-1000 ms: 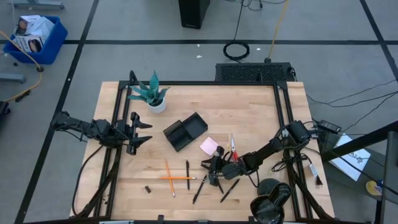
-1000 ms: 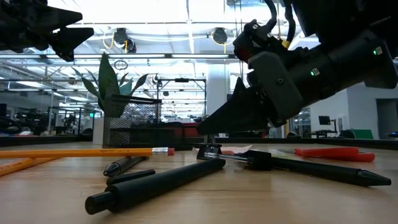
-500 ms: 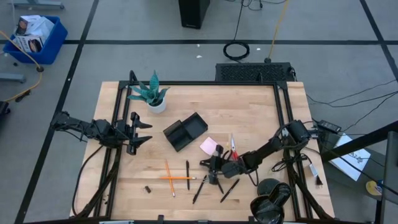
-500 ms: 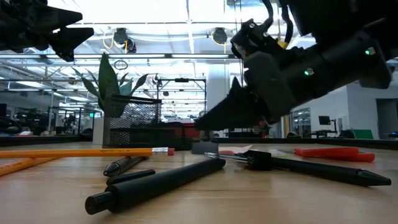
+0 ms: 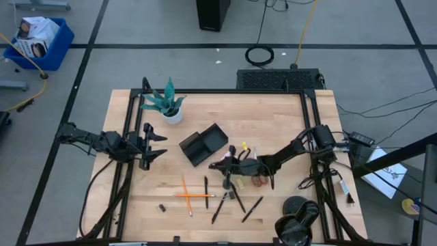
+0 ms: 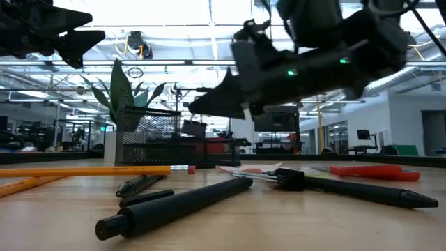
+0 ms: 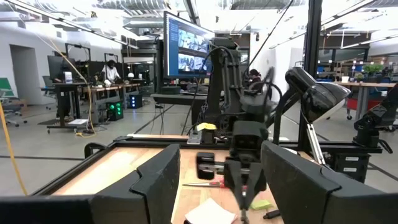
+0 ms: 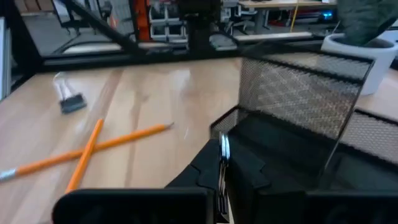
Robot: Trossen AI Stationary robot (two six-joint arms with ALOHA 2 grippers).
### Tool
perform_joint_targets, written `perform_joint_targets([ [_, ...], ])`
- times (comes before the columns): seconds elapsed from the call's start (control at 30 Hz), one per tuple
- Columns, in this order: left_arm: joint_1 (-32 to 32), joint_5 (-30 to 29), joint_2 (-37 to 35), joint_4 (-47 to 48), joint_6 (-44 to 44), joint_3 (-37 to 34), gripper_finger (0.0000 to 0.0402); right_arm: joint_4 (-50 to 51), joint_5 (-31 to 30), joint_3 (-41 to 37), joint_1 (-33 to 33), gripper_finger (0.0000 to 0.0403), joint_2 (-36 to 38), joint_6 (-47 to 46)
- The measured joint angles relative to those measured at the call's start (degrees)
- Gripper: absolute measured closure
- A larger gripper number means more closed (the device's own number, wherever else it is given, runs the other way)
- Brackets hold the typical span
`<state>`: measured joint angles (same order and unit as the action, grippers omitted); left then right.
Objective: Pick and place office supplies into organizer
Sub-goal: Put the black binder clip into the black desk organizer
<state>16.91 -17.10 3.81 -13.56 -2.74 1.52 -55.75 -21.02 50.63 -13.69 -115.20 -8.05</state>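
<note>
L gripper (image 5: pixel 153 143) hovers at the table's left edge, fingers spread, holding nothing; leave it parked. Orange pencils (image 5: pixel 188 195) and black pens (image 5: pixel 218 205) lie on the wood near the front, not yet sorted. Organizer (image 5: pixel 213 137) sits mid-table, angled. R gripper (image 5: pixel 213 165) is just beside its near corner, off the table, fingers pressed together on a small clip (image 8: pixel 222 149), wire loop showing btwn them. Go a bit further so you're fully over a compartment, clear the mesh wall, lower, then release. Don't drop from high; the clip prob bounces out.
</note>
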Motion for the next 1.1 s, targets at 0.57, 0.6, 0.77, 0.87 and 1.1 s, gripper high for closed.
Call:
perform_joint_targets([
  [0.57, 0.01, 0.00, 0.00, 0.01, -0.13, 0.00, 0.0172, 4.68, 1.84, 7.26, 5.96, 0.0395, -1.22, 1.03],
  [0.6, 0.00, 0.00, 0.00, -0.01, -0.12, 0.00, 0.0172, 3.80, 1.81, 7.27, 6.25, 0.0395, -2.03, 1.10],
  [0.77, 0.00, -0.13, -0.02, 0.00, -0.17, 0.00, 0.0172, 1.18, 4.77, 9.96, 7.70, 0.0395, -7.10, 0.42],
  [0.87, 0.00, -0.63, 0.00, 0.02, -0.09, 0.00, 0.0172, 0.70, 4.78, 12.02, 7.85, 0.0395, -9.76, 1.44],
  [1.1, 0.00, -0.98, -0.01, 0.42, 0.04, 0.00, 0.0172, 1.05, 4.57, 12.76, 7.78, 0.0394, -10.16, 2.78],
])
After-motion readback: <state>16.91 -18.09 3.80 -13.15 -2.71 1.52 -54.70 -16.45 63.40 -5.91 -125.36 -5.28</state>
